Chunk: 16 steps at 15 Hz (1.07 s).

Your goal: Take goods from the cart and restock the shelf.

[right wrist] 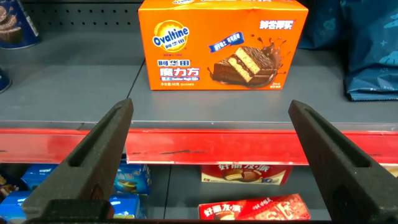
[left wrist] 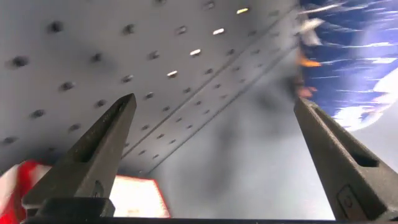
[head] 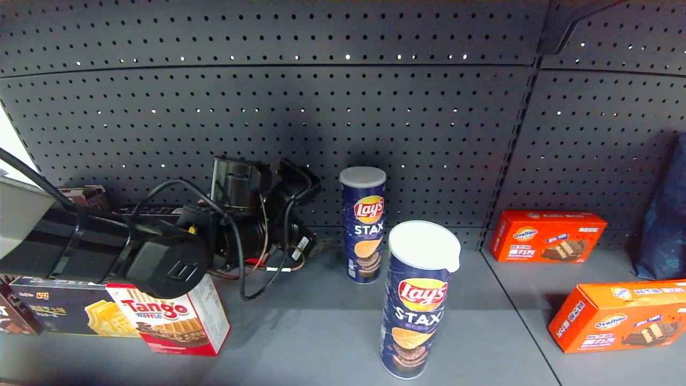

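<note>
Two dark blue chip cans stand upright on the grey shelf [head: 321, 332]: a far can [head: 363, 225] near the pegboard back and a near can [head: 418, 300] toward the front. My left arm [head: 252, 225] lies in from the left, its wrist just left of the far can. My left gripper [left wrist: 214, 102] is open and holds nothing; it faces the pegboard, with the far can [left wrist: 354, 50] off to one side. My right gripper [right wrist: 210, 106] is open and holds nothing, in front of the shelf's red edge strip [right wrist: 217, 146], facing an orange wafer box [right wrist: 221, 43].
On the shelf's left are a red and white wafer box [head: 177, 316] and a dark box [head: 64, 311]. Two orange boxes [head: 549, 236] [head: 621, 316] and a blue bag [head: 664, 214] lie past the divider on the right. A lower shelf holds more boxes [right wrist: 249, 208].
</note>
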### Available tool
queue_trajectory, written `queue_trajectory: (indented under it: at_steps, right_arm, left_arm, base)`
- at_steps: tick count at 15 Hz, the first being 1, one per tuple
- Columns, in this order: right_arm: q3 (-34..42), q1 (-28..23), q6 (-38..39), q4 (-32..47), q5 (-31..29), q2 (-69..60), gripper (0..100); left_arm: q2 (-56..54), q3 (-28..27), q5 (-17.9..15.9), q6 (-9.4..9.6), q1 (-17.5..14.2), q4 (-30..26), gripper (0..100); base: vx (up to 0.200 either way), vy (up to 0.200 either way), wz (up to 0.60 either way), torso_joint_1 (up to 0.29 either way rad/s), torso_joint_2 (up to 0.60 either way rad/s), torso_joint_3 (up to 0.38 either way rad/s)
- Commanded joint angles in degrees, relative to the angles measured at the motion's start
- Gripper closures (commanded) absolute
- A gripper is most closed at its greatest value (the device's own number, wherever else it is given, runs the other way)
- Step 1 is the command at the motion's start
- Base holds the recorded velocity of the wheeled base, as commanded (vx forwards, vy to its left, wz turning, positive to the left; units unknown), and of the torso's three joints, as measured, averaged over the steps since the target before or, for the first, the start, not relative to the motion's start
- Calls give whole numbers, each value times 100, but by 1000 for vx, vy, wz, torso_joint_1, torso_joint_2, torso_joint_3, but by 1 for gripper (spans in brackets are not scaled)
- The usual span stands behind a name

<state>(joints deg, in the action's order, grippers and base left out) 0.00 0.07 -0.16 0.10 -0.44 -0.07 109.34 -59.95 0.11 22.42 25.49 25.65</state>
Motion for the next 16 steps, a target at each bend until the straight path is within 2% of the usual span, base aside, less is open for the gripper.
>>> queue_trajectory:
  at_steps: [1,3,5,7,11,14,16]
  right_arm:
    - [0,1,-2,-1,0,7,0]
    - [0,1,-2,-1,0,7,0]
    - [0,1,-2,-1,0,7,0]
    - [0,1,-2,-1,0,7,0]
    - [0,1,-2,-1,0,7,0]
    - [0,1,-2,-1,0,7,0]
    - [0,1,-2,-1,0,7,0]
  left_arm:
    - [9,10,94,-1,61,-7,0]
    - [44,98,323,-18,132,-16,0]
    - [88,133,402,-45,220,-16,0]
    - [211,63,516,-176,307,-16,0]
    - [413,-25,622,-642,422,-16,0]
    - [510,-175,622,-739,474,-25,0]
    - [580,-236,631,-739,518,-25,0]
  base:
    - [0,0,0,0,0,0]
    - [0,0,0,0,0,0]
    - [0,0,0,0,0,0]
    - [0,0,0,0,0,0]
    - [0,0,0,0,0,0]
    - [0,0,0,0,0,0]
    - [0,0,0,0,0,0]
